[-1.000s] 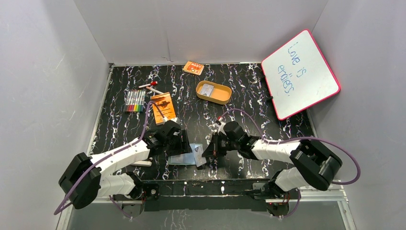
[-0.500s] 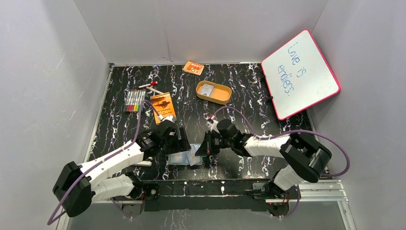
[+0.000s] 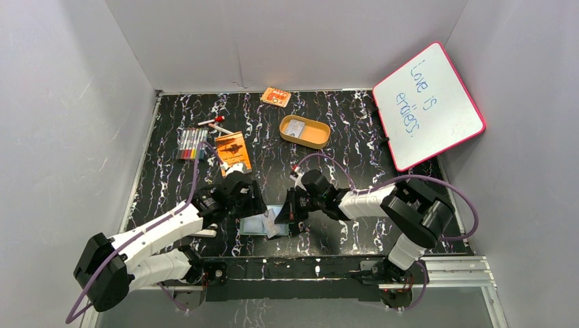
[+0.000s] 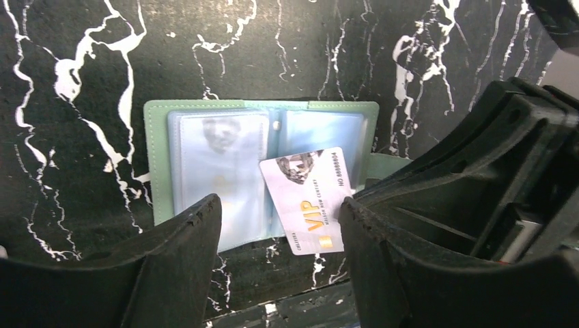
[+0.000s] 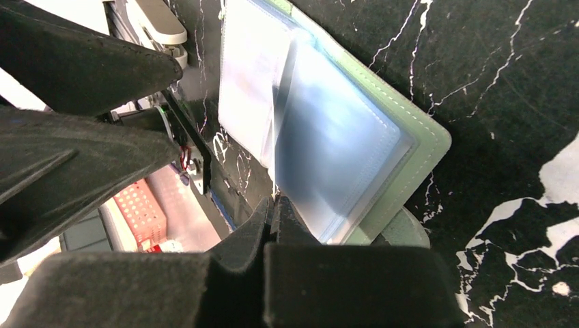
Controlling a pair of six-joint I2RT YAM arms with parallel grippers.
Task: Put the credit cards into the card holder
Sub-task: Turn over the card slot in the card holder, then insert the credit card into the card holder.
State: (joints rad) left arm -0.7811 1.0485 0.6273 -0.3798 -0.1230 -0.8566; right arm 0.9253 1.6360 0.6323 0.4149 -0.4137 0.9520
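Note:
The card holder (image 3: 254,225) lies open near the table's front edge, its clear pockets (image 4: 218,164) facing up and green cover (image 5: 410,164) underneath. A pale credit card (image 4: 307,201) marked VIP slants over the right-hand pocket, its lower end past the holder's edge. My right gripper (image 3: 287,213) is shut at that card's right side; in the right wrist view the closed tips (image 5: 273,205) hold the card, seen edge-on. My left gripper (image 4: 280,229) hovers open above holder and card, its right finger (image 4: 382,246) over the card's edge. Another pale card (image 3: 295,127) rests in the tan tray.
A tan oval tray (image 3: 317,138) stands mid-table. At the left are an orange booklet (image 3: 232,152), a marker set (image 3: 192,144) and a red-capped pen (image 3: 213,123). An orange packet (image 3: 276,97) lies at the back, and a pink-framed whiteboard (image 3: 427,106) leans at the right.
My right gripper has moved left, carrying the card from beside the holder to over its right pocket. The left gripper has shifted slightly, staying over the holder.

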